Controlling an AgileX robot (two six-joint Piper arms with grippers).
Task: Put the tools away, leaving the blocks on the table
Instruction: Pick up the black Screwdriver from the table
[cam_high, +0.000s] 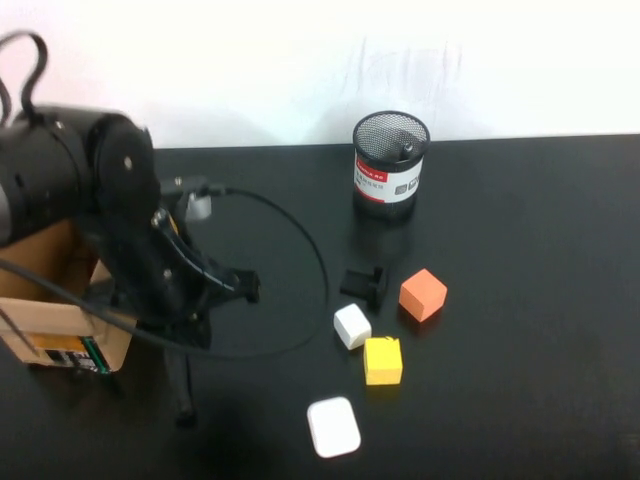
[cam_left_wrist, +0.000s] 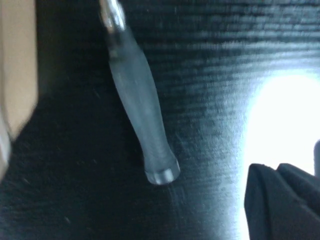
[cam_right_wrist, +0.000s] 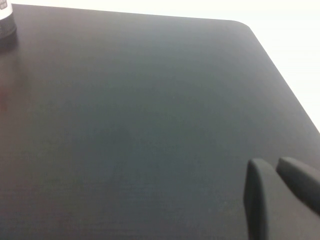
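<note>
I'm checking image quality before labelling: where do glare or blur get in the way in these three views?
Left wrist view: a blown-out glare patch on the table, and the pale tool handle is soft; the shut left gripper sits dark at the corner. Right wrist view: even light, only the shut right gripper blurred. High view: the mesh cup and blocks are clear.

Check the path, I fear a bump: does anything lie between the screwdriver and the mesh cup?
Only the arm's cable loops across that line; the clip and blocks lie off to the right. The left tool, shut, sits beside the screwdriver, not on it; the right tool, shut, hangs over the table.
</note>
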